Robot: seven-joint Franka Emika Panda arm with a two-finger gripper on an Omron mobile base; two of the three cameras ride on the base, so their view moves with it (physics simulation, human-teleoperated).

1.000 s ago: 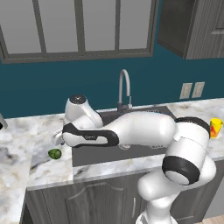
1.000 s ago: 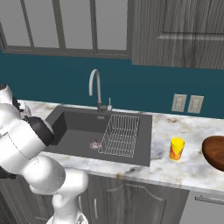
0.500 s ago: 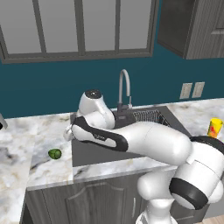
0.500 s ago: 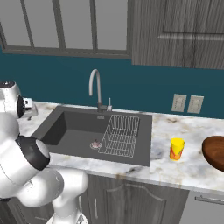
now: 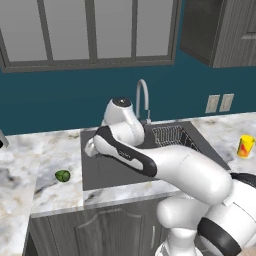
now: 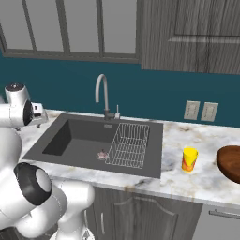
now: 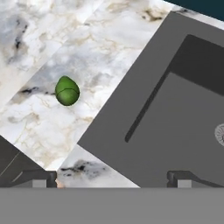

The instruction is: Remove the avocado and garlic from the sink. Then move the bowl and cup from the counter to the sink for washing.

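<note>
Overall, largest first: the marble-patterned counter with the dark-grey rectangular sink set in it. Right base view gives the sink's wire rack, curved steel faucet and a small pale pinkish garlic bulb lying on the basin floor just beside the rack; the arm hides much of that in the left base view. Wide reddish-brown wooden bowl sits at the right edge of the right base view, on the counter. Small yellow cylindrical cup with a red mark stands upright on the counter between sink and bowl, also seen in the left base view. Small dark-green glossy avocado lies on the counter left of the sink, apart from its rim. Gripper hangs over the sink's left edge, jaws spread wide, empty, touching nothing.
</note>
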